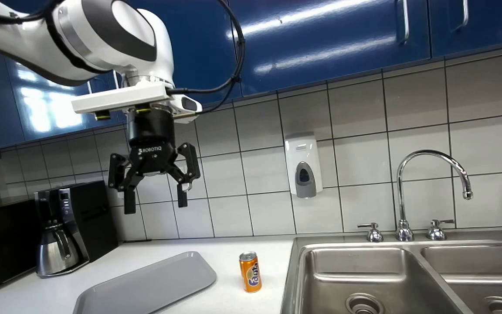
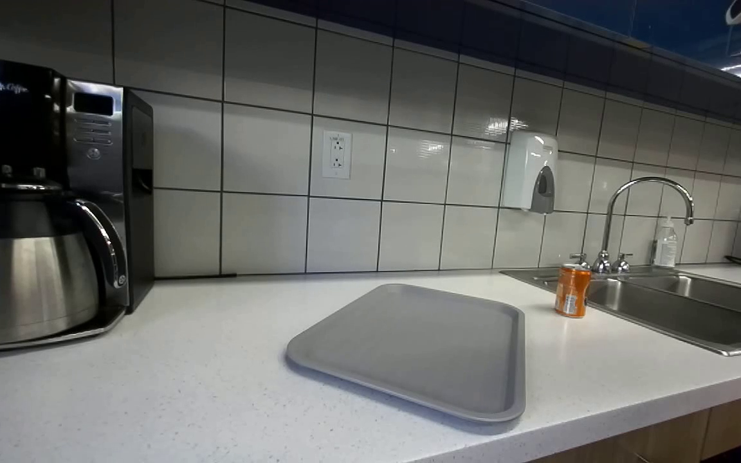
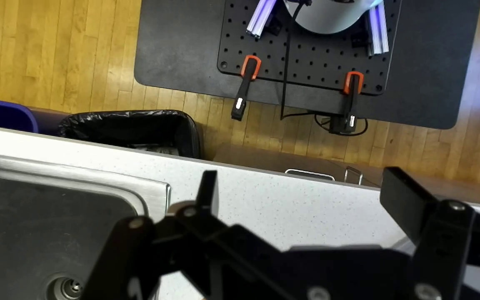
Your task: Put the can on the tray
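The small orange can (image 1: 250, 272) stands upright on the white counter, between the tray and the sink; it also shows in an exterior view (image 2: 572, 292). The light-grey tray (image 1: 150, 283) lies flat beside it with nothing on it, and shows whole in an exterior view (image 2: 409, 347). My gripper (image 1: 156, 204) is open and empty, pointing down, high above the counter. In the wrist view my gripper (image 3: 300, 175) has its fingers wide apart with only counter between them. There the tray (image 3: 407, 246) shows as a small corner, and the can is almost wholly hidden.
A coffee pot (image 1: 59, 248) stands left of the tray. A steel sink (image 1: 294, 279) with a tall faucet (image 1: 401, 192) is right of the can. A soap dispenser (image 1: 304, 165) hangs on the tiled wall. Blue cabinets (image 1: 320, 48) hang above. A black bin (image 3: 140, 125) stands by the counter.
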Action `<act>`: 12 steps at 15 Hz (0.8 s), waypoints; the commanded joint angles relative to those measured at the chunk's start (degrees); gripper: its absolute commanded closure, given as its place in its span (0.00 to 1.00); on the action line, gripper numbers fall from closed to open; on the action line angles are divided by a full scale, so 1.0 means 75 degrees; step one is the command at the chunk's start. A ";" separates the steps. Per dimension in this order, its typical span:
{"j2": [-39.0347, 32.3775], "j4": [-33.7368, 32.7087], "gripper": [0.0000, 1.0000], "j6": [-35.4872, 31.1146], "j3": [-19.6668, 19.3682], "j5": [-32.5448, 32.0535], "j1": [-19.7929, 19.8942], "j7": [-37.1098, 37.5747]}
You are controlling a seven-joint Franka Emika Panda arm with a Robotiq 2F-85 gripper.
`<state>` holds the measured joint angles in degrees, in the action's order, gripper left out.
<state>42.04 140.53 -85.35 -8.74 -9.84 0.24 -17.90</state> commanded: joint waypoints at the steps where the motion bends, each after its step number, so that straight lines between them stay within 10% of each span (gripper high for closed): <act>1: 0.0082 0.0670 0.00 -0.0810 -0.0045 -0.0291 0.0169 0.0269; 12: -0.1711 0.0938 0.00 -0.3321 -0.0081 -0.0181 0.0460 0.1017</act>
<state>34.51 149.35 -106.53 -10.41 -11.13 2.43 -12.35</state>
